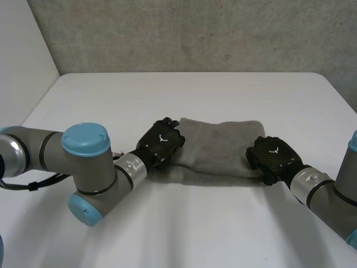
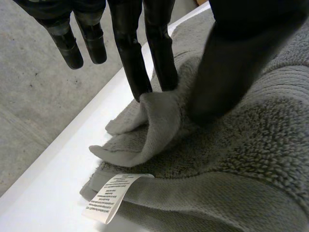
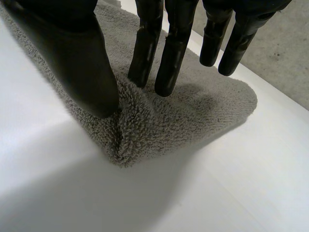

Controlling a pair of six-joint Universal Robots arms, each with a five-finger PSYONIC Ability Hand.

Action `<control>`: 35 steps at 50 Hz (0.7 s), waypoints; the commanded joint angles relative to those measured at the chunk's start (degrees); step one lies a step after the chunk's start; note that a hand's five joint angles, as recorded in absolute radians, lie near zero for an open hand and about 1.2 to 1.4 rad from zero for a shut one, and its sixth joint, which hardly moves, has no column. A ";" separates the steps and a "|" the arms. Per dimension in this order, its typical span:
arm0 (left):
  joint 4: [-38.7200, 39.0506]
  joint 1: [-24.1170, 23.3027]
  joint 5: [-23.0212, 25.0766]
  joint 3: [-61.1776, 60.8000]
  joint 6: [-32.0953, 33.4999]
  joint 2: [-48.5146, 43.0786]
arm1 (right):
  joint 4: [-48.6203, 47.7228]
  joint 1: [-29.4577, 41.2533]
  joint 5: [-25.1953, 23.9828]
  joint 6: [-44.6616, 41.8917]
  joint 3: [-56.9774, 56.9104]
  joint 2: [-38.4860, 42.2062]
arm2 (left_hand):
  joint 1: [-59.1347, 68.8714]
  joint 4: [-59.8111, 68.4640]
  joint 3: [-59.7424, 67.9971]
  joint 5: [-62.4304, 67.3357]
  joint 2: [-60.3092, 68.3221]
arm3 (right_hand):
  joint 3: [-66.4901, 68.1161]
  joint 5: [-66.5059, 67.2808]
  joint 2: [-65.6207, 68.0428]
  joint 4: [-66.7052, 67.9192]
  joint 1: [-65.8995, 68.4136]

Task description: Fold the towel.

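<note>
On counter [image 1: 195, 95]: grey towel [image 1: 220, 145], label [image 2: 110, 195] out. Left robot hand [image 1: 162, 142] pinches one corner. Right robot hand [image 1: 273, 155] pinches the opposite end.

In the head view the back of the left robot hand [image 1: 162, 142] covers its own fingers and the left end of the grey towel [image 1: 217, 148]. The right robot hand [image 1: 271, 156] likewise hides its fingers and the towel's near right corner, and the right arm [image 1: 329, 198] is cut off at the edge. In the left wrist view the towel runs out of the picture, and the print on its white label [image 2: 110, 195] is too small to read.
</note>
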 commanded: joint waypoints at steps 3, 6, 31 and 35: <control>0.05 -0.09 -0.44 -0.27 -0.41 0.98 | 0.00 0.00 0.08 0.00 0.10 -0.03 | 18.33 -3.22 -2.39 18.16 18.07 | -2.85 0.74 -0.72 -4.44 0.43; -0.04 -0.35 -0.53 -0.98 -0.68 1.24 | 0.00 0.00 0.43 0.00 0.10 -0.12 | 23.35 -3.22 -2.39 23.18 23.10 | -2.85 0.91 -0.55 -4.44 0.60; 1.37 -0.61 -1.06 -14.42 -0.59 13.20 | 0.09 -0.09 0.26 0.09 2.11 -3.28 | 23.35 -3.22 -2.39 23.18 23.10 | -2.85 0.74 -0.72 -4.44 0.43; 1.72 -1.05 -0.97 -16.53 -0.33 13.28 | 0.09 -0.09 0.52 0.09 2.91 -4.07 | 23.35 -3.22 -2.39 23.18 23.10 | -2.85 0.07 -1.39 -4.44 -0.24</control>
